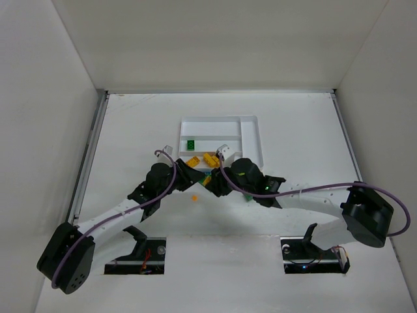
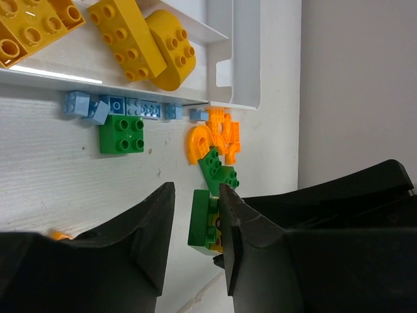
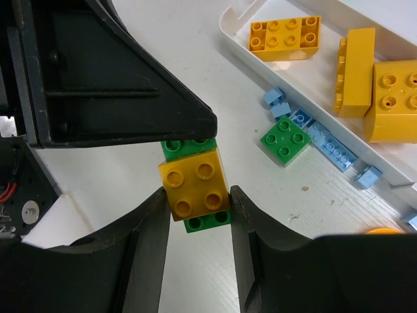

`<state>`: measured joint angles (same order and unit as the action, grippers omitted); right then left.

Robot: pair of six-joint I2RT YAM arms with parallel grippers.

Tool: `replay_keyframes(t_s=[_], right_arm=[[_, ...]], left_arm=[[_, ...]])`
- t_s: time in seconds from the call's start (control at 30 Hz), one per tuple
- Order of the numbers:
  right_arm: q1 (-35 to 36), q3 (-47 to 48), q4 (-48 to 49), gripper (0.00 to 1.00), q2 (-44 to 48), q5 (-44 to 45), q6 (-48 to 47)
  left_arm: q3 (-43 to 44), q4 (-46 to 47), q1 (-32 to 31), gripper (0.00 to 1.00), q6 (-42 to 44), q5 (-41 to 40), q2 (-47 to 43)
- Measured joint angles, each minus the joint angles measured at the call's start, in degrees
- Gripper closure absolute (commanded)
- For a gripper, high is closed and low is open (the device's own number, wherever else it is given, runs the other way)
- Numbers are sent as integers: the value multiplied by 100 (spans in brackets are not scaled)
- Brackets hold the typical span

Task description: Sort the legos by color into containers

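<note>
A yellow brick (image 3: 194, 182) is stacked on a green brick (image 3: 207, 222), lifted just in front of the white tray (image 1: 251, 140). My right gripper (image 3: 197, 190) is shut on the yellow brick's sides. My left gripper (image 2: 197, 189) meets it from the other side, its fingers closing over the green brick (image 2: 201, 218) at its end. Both grippers crowd together (image 1: 208, 181) in the top view. Yellow legos (image 2: 127, 39) lie in a tray section, and a green one (image 1: 190, 144) lies in another.
Along the tray's outer wall (image 2: 234, 59) lie loose legos: a green square (image 2: 122, 134), light blue pieces (image 2: 130, 106), orange pieces (image 2: 215, 134) and another green piece (image 2: 218, 171). One orange piece (image 1: 194, 196) lies nearer the arms. White walls enclose the table.
</note>
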<state>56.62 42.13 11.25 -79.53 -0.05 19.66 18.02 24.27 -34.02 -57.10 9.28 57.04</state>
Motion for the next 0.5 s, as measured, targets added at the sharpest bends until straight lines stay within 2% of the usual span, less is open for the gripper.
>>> replay_keyframes(t_s=[0.27,0.5], right_arm=[[-28,-101,66,72,0,-2,61],[-109,-188,256,72,0,-101,260]], left_arm=[[37,50,-63,87,-2,94,122],[39,83,-39,91,-7,101,125]])
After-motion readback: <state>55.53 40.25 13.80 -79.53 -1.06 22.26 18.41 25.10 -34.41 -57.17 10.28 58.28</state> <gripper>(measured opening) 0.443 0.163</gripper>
